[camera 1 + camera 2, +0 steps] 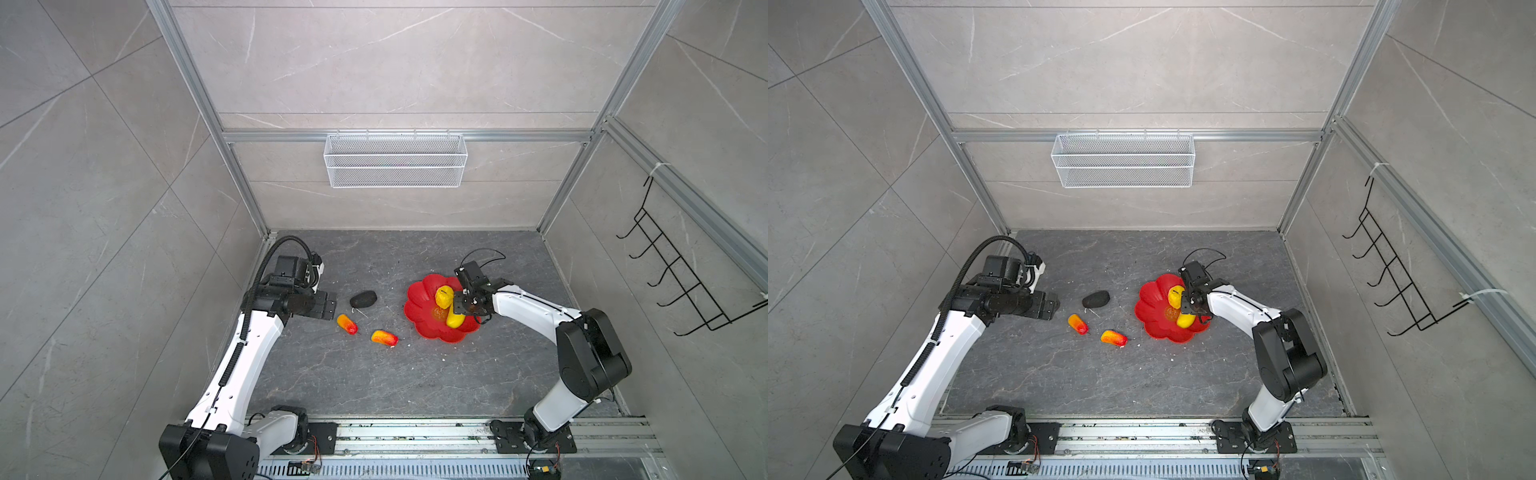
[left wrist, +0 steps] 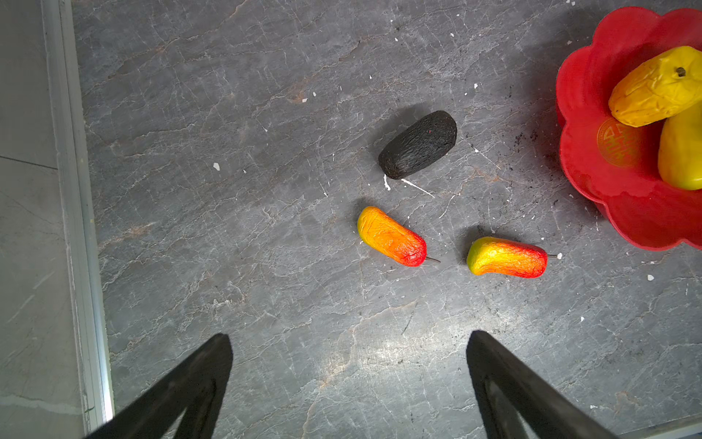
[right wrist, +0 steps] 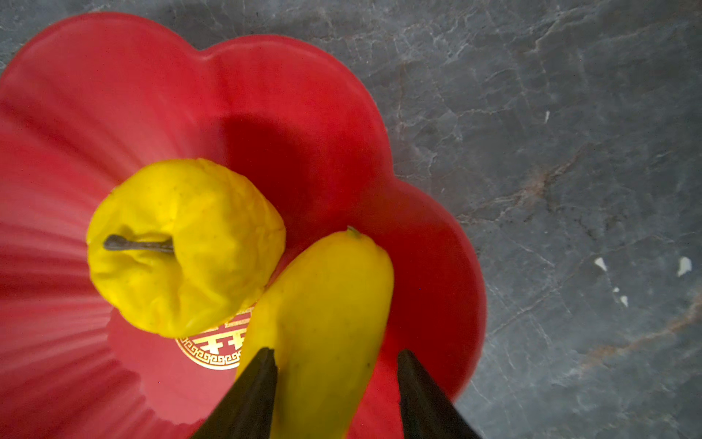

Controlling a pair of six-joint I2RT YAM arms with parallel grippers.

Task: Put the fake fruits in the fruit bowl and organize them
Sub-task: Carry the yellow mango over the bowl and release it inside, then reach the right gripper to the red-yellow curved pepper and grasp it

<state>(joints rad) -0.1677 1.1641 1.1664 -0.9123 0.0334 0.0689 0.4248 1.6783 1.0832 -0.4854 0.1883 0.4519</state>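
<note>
Your right jaws are standing parted astride the long yellow fruit, which is lying in the fruit bowl against the round yellow fruit. Be widening them fully, then rising straight up, so nothing drags it. Your left jaws are hanging open, empty.

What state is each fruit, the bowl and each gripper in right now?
fruit bowl: upright, two fruits inside
long yellow fruit: lying in bowl, between right jaws
round yellow fruit: in bowl, touching the long one
dark fruit: on table
orange-red fruit nearer bowl: on table
other orange-red fruit: on table
left gripper: open, empty
right gripper: open
</note>
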